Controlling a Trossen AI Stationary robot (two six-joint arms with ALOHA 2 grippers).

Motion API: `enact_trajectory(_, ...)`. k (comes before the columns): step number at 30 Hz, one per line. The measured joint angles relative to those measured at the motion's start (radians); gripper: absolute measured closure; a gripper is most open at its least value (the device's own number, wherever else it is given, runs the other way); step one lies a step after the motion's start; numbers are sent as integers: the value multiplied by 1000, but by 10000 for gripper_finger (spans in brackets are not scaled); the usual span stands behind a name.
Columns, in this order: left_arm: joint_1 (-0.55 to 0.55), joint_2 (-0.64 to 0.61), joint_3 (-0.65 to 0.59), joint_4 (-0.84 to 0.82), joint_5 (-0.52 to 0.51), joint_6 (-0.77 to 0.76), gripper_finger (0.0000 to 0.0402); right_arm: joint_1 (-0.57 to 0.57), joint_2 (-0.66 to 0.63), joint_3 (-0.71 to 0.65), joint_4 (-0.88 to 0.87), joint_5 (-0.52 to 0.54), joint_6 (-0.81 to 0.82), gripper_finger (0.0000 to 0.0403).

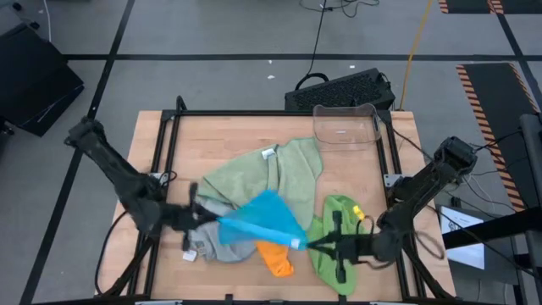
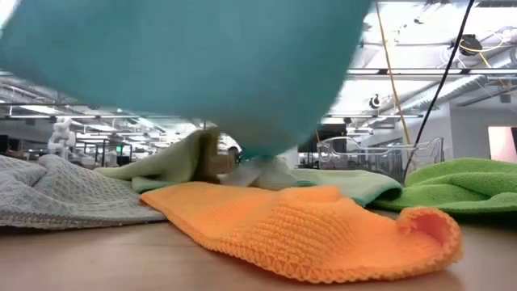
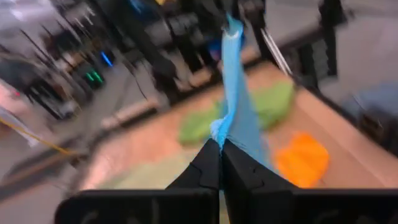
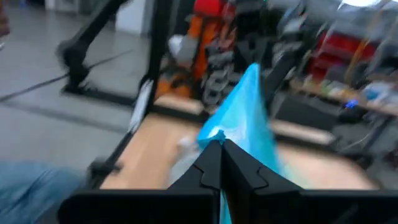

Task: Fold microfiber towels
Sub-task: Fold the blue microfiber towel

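Blue towel [image 1: 267,219] hangs in the air between both grippers. The left gripper [image 3: 220,148] pinches one corner and the right gripper [image 4: 220,144] pinches the other. In the low view it hides most of the room. Below lie the orange towel [image 2: 315,230], grey towel [image 2: 56,194] and green towels [image 2: 460,182].

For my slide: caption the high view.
Both grippers, left and right, stretch a blue towel above the pile.

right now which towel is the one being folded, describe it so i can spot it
On the wooden table, look between the left gripper and right gripper. The bright blue towel hangs stretched between them, the only cloth lifted off the pile.
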Motion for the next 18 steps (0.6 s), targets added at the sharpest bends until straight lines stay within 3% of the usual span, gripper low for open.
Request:
enact_trajectory(3, 33, -111, 0, 6, -2, 61, 396, -28, -61, 0, 62, 4, -108, 403)
enact_trajectory(8, 101, -191, 0, -20, 78, 9, 393, -117, -112, 1, 80, -31, -172, 403)
enact_trajectory(16, 92, -32, -1, -100, 297, -201, 392, -173, -74, 1, -49, -189, 8, 403)
enact_trajectory(18, 69, 35, -1, -92, 288, -213, 388, -164, -64, 0, -64, -204, 32, 403)
